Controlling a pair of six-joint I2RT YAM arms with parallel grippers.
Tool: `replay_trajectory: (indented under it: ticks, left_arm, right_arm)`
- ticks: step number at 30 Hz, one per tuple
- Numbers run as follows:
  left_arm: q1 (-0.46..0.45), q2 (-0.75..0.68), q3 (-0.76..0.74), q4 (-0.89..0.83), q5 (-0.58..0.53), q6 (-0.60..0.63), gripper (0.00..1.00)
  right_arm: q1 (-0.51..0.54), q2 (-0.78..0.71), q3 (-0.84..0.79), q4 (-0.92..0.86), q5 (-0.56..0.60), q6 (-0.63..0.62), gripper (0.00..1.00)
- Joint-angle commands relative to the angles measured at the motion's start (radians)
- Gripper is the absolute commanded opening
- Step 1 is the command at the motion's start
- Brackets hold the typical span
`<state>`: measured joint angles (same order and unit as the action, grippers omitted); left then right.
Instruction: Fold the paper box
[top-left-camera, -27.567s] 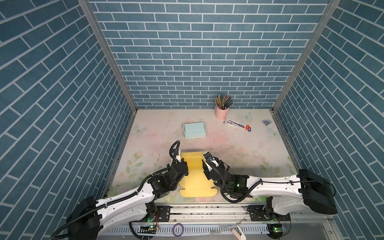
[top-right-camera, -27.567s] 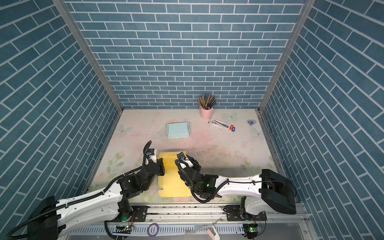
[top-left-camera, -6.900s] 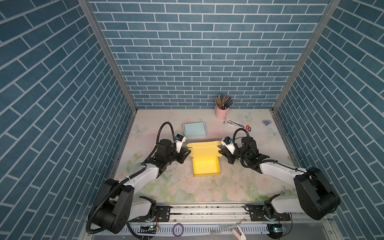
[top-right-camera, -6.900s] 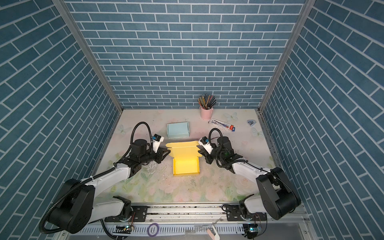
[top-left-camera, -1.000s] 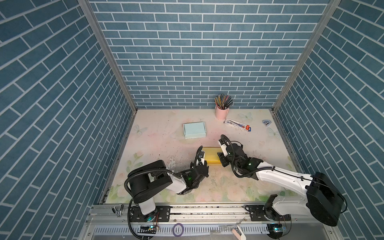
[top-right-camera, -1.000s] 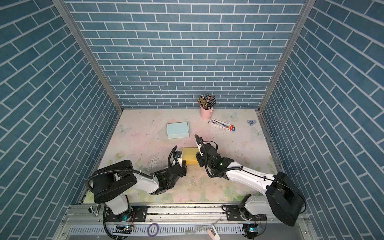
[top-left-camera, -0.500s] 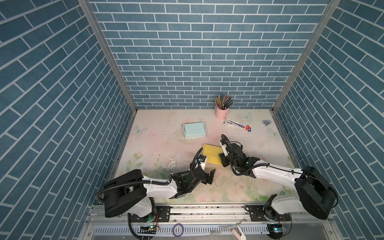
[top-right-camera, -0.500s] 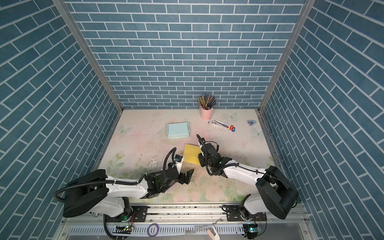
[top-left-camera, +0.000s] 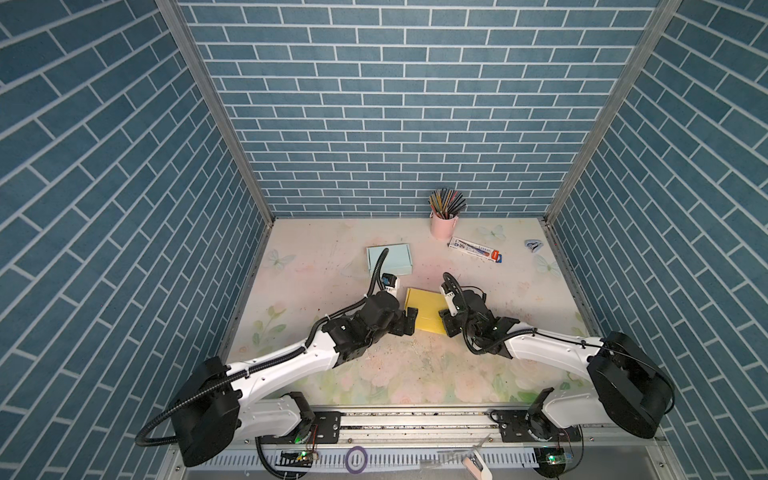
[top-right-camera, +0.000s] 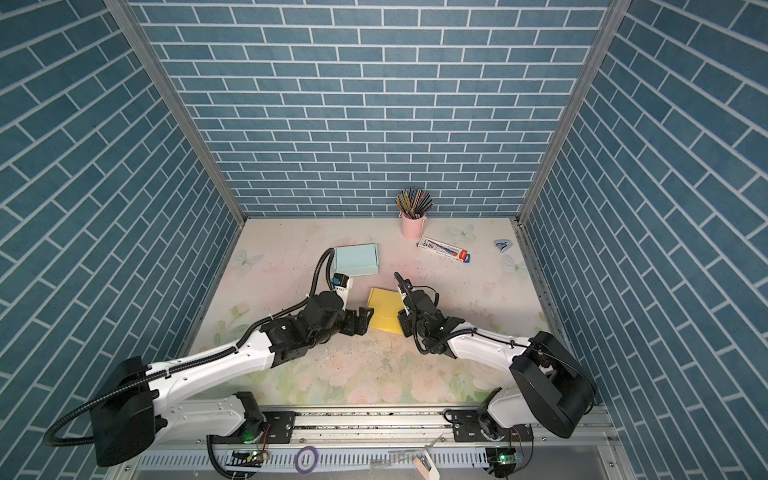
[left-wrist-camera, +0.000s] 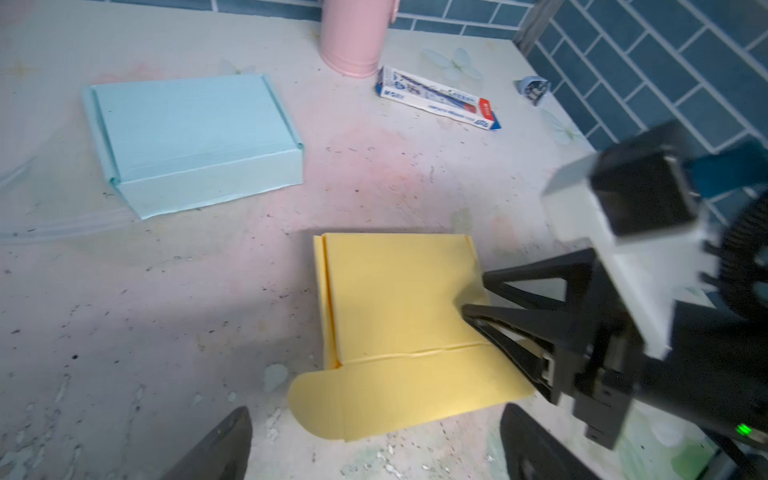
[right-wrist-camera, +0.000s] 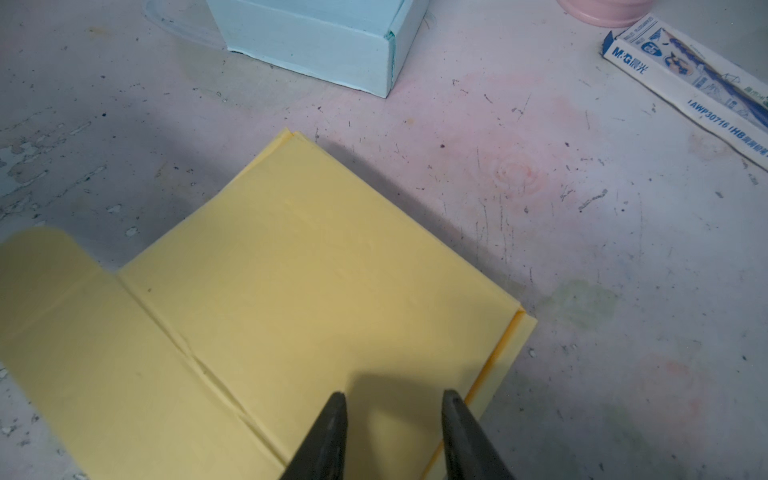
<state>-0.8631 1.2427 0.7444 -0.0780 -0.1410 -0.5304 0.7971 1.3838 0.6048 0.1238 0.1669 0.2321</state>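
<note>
The left jaws have been opened wide and drawn off the yellow paper box (top-left-camera: 428, 309), which lies mid-surface (top-left-camera: 332, 266) with its lid down. Its rounded front flap (left-wrist-camera: 399, 390) remains untucked. The lid is pressed by the part-open right jaws, with nothing gripped.

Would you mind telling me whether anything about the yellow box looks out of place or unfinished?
Yes: the yellow paper box lies closed, but its front flap, ending in a rounded tab, sticks out in the air instead of being tucked in. Dark flecks also litter the worn table around it.
</note>
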Motion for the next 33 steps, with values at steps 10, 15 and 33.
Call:
replay_trajectory:
  ticks: [10, 15, 33]
  left_arm:
    - [0.127, 0.322, 0.127, 0.134, 0.154, 0.105, 0.78]
    - [0.147, 0.365, 0.072, 0.228, 0.147, 0.099, 0.70]
    - [0.150, 0.428, 0.008, 0.308, 0.168, 0.082, 0.54]
  right_arm:
    - [-0.005, -0.008, -0.022, 0.009, -0.014, 0.030, 0.40]
    - [-0.015, -0.024, -0.049, 0.036, -0.049, 0.038, 0.40]
    - [-0.125, -0.153, -0.119, 0.062, -0.159, 0.121, 0.39]
